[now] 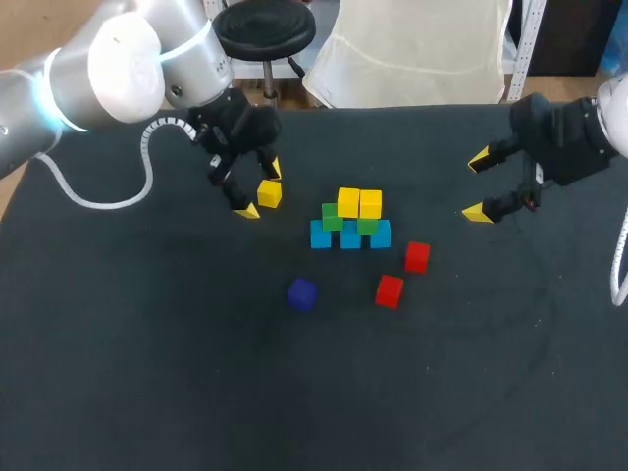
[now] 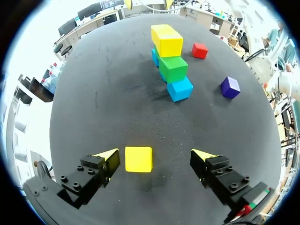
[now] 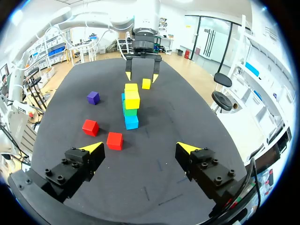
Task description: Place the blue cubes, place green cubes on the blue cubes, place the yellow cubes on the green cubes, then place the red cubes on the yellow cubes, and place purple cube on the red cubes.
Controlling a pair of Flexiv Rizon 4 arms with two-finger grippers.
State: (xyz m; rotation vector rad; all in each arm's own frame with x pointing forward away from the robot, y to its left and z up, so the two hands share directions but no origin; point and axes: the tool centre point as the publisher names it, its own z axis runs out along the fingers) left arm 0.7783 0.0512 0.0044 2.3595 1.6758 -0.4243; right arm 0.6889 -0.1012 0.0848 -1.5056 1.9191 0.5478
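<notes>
Left gripper, fingers apart, astride one loose yellow cube.

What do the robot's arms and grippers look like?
The left arm is silver-grey and white, with a glowing blue ring and a coiled white cable; the right arm shows white casing. The left gripper and right gripper are black, bolted, with yellow wedge tips.

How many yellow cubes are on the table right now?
3. Two yellow cubes sit side by side on the green cubes; the third yellow cube lies loose inside the open left hand. None appears hidden.
</notes>
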